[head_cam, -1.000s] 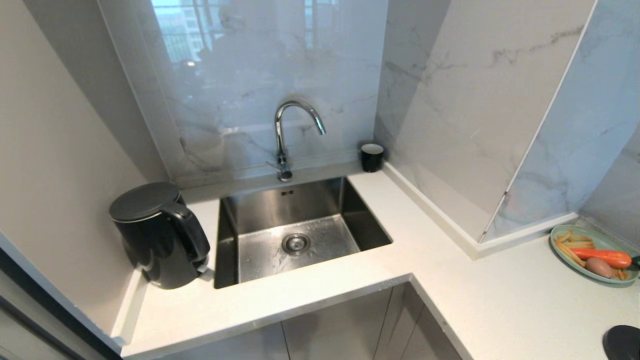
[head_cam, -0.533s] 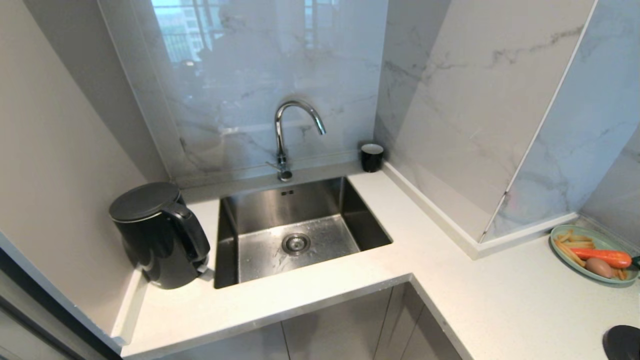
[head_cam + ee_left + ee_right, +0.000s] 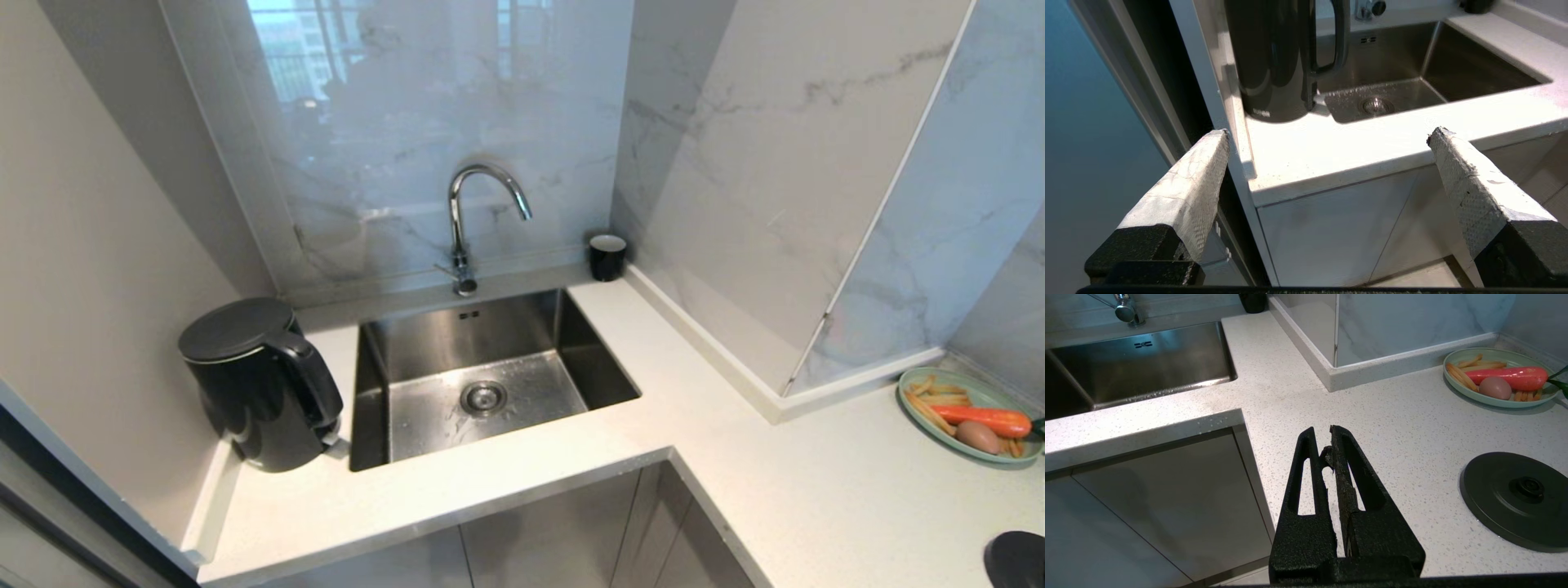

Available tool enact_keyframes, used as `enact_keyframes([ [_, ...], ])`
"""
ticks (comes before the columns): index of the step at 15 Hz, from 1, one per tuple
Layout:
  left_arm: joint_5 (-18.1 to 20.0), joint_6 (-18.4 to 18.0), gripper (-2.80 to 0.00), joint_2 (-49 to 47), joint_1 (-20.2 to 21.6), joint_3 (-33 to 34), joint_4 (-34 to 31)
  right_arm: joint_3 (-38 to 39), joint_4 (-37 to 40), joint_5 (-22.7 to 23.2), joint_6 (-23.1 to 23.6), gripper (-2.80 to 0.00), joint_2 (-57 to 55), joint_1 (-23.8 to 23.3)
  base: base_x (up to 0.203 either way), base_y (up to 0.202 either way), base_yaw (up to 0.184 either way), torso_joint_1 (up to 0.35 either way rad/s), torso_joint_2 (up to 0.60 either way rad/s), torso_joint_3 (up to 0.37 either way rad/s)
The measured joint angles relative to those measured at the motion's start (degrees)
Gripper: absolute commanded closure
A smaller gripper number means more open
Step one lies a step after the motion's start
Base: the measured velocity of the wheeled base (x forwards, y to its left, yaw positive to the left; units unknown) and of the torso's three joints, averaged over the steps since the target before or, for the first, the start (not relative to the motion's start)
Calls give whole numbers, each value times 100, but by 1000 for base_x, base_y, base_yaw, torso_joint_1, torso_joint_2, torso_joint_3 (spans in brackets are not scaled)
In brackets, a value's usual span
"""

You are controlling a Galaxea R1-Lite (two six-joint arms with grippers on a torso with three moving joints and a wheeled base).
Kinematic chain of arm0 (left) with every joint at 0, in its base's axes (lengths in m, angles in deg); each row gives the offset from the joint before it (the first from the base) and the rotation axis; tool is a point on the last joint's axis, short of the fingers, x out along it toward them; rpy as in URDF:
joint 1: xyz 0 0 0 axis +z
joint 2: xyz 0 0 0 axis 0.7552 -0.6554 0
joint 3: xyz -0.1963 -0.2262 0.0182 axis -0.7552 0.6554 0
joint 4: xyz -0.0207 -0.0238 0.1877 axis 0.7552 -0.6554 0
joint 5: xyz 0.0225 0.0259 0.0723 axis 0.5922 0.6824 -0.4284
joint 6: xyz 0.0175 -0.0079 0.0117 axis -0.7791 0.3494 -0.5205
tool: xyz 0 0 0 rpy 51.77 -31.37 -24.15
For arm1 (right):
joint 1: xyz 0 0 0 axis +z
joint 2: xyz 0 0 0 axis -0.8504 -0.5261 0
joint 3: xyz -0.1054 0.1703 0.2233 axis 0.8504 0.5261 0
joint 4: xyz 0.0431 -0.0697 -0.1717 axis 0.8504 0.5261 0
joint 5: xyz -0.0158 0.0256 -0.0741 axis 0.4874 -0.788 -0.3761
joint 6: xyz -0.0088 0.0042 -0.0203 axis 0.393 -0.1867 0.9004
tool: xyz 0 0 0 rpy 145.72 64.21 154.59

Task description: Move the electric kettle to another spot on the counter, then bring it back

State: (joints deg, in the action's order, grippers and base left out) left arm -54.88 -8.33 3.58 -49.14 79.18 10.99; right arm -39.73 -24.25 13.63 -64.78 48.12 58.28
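Wrapping around corner, white speckled tabletop (image 3: 522,490) is seen, steel sink (image 3: 482,384) sunk in, marble walls behind. Electric kettle (image 3: 257,384) stood left of sink, against wall. Left end effector (image 3: 1327,139) held wide open, empty, below tabletop edge. Right end effector (image 3: 1329,437) closed, empty, above tabletop.

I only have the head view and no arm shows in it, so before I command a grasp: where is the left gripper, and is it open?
Observer: The left gripper is open, below the counter edge, facing the electric kettle.
Operator: And the right one?
Observer: The right gripper is shut, empty, over the counter's other leg.
Operator: Is the disc at my frame's edge whole?
Observer: Yes, a round black base disc with a centre connector.
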Motion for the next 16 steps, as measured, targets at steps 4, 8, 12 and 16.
enact_keyframes([
  [4, 5, -11, 0, 0, 0, 41, 111, 0, 0, 2, -9, 0, 0, 0, 0, 0, 0, 0, 0, 0],
  [8, 5, -10, 0, 0, -1, 46, 115, 0, 4, 2, -8, 0, 0, 2, 0, 0, 0, 0, 0, 0],
  [12, 5, -16, 0, 0, -1, 46, 112, 0, 0, 2, -11, 0, 0, 0, 5, 4, -104, 2, 1, 1],
  [16, 7, -12, 0, 0, -6, 46, 112, 0, 1, 2, -10, 0, 0, 0, 3, 11, -201, 2, -2, 2],
])
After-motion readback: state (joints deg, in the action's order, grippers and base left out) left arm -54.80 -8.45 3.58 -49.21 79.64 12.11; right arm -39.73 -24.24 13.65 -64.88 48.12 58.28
